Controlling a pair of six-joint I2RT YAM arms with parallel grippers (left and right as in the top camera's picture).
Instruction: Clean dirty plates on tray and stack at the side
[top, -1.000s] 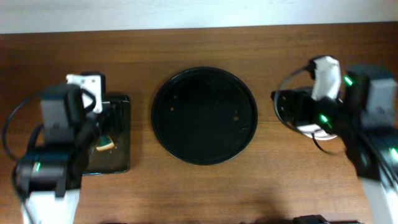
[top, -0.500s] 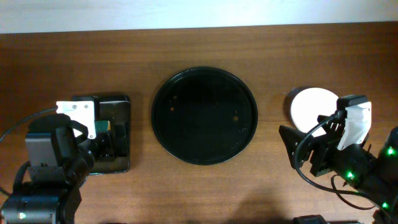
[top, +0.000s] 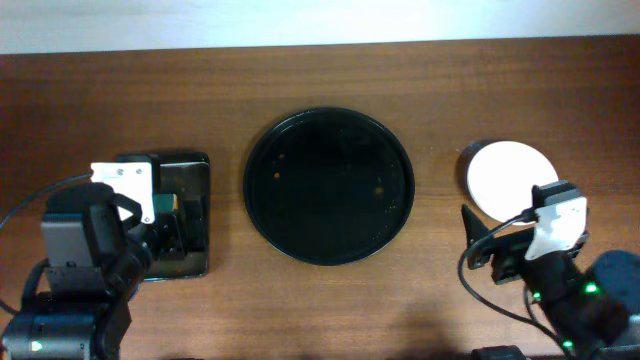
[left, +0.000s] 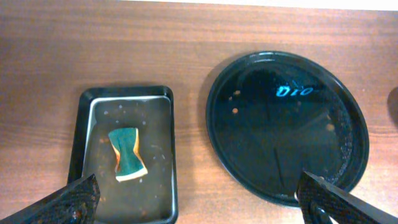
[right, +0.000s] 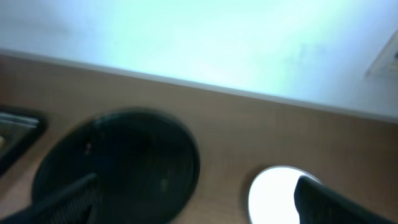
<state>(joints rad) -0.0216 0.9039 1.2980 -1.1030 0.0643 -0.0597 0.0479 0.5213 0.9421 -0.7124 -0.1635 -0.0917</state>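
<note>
The round black tray (top: 330, 120) lies mid-table with no plates on it, only a few small crumbs. A white plate (top: 505, 178) rests on the wood to the tray's right; whether more plates lie under it I cannot tell. It also shows, overexposed, as the plate (right: 273, 194) in the right wrist view. My right gripper (right: 202, 208) hangs open and empty, pulled back in front of that plate. My left gripper (left: 199, 208) is open and empty too, over the sponge tray in the overhead view.
A small rectangular black tray (left: 84, 124) at the left holds a green sponge (left: 127, 154) in shallow water. The left arm (top: 90, 260) covers part of that tray (top: 195, 165) from overhead. The right arm (top: 555, 270) sits near the front right edge.
Both grippers opened wide. The right arm drew back from over the white plate toward the front edge, uncovering it. The left arm pulled back from the sponge tray.
</note>
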